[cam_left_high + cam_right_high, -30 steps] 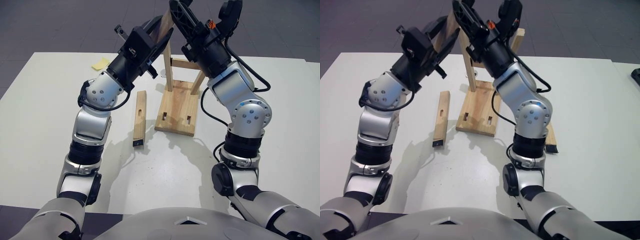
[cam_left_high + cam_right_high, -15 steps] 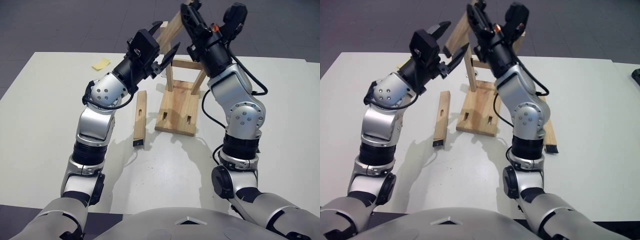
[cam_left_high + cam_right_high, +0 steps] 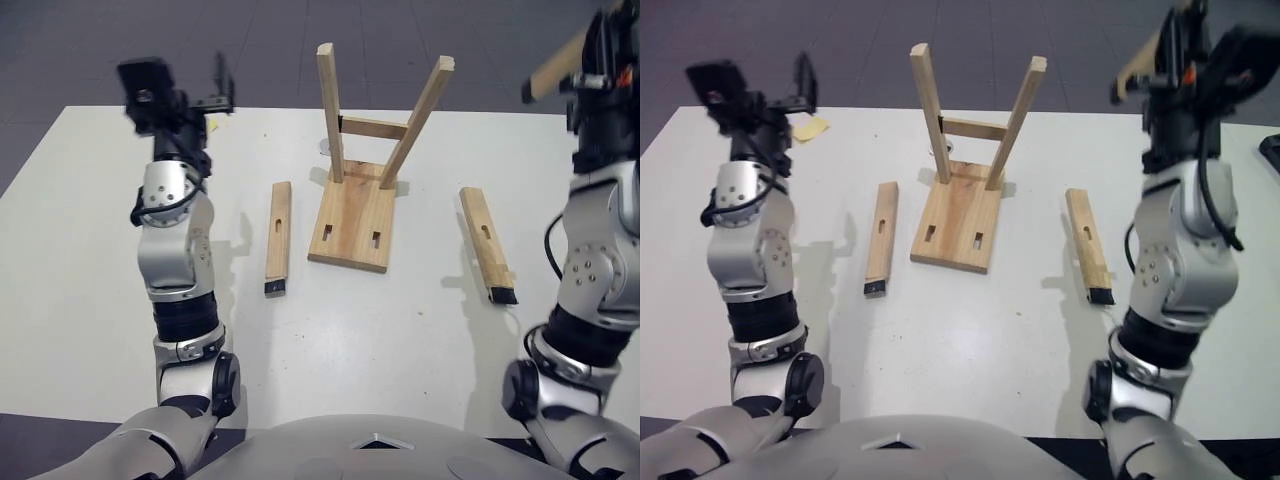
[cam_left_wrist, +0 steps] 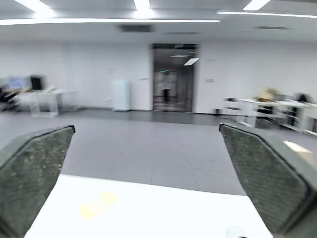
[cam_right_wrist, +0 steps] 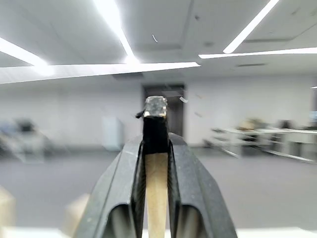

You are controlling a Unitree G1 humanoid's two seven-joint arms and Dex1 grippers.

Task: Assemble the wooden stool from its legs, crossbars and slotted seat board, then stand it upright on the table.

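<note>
Both arms had swung outward from over the seat, baring its two upright legs and crossbar at mid tabletop. Left jaws gaped wide and empty at far left. Right jaws pinched a bar high at far right, probably lifted clear for fitting. Two loose legs lay either side of the seat.

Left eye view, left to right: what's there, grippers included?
left gripper, open → left loose leg → seat board with upright legs and crossbar fitted → right loose leg → held crossbar → right gripper, shut on it
</note>
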